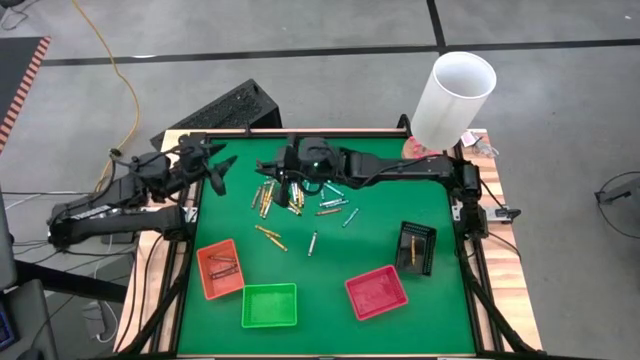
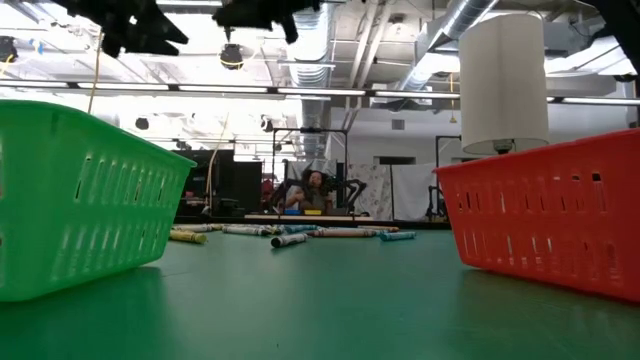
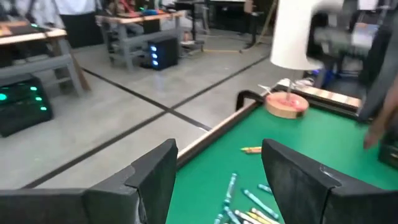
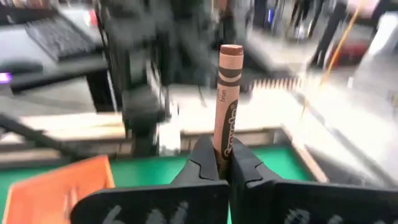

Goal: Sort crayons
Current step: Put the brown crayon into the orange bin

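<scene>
The right gripper (image 4: 222, 167) has its fingers clamped on a reddish-brown crayon (image 4: 227, 102), held upright above the loose crayons (image 1: 300, 205) at the far middle of the green tabletop (image 1: 330, 270), presumably for carrying to a tray. The left gripper (image 3: 217, 174), fingers wide and empty, hangs over the far left corner. The crayon's wrapper carries dark print, including the Crayola logo.

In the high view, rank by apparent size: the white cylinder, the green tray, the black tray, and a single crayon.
1. White cylinder, though it stands tall toward the camera, which inflates it.
2. Green tray.
3. Black tray.
4. Any single crayon, by far the smallest.
</scene>
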Motion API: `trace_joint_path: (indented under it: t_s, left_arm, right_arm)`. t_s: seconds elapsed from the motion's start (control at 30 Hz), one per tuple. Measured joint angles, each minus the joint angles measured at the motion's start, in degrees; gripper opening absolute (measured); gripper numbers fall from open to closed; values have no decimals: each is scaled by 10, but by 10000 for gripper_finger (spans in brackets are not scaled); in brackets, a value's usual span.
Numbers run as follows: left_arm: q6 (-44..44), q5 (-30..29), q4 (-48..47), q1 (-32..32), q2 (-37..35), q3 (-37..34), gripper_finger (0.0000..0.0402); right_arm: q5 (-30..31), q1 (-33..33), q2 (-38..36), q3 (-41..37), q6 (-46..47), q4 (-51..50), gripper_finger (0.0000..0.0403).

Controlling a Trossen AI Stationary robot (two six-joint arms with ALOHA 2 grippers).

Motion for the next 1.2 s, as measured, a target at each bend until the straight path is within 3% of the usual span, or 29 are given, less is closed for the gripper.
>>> trace_joint_path:
  t_s: [0.23,0.7,1.2]
  left_arm:
    - [11,-6,-1,0,-18,0,222]
    - [-4,-5,-11,0,-18,0,222]
    - [-9,-4,-13,0,-18,0,222]
  right_arm:
    - [-10,31,66,0,32,-27,0]
    - [-84,72,221,13,47,224,0]
    - [-171,91,405,279,35,185,0]
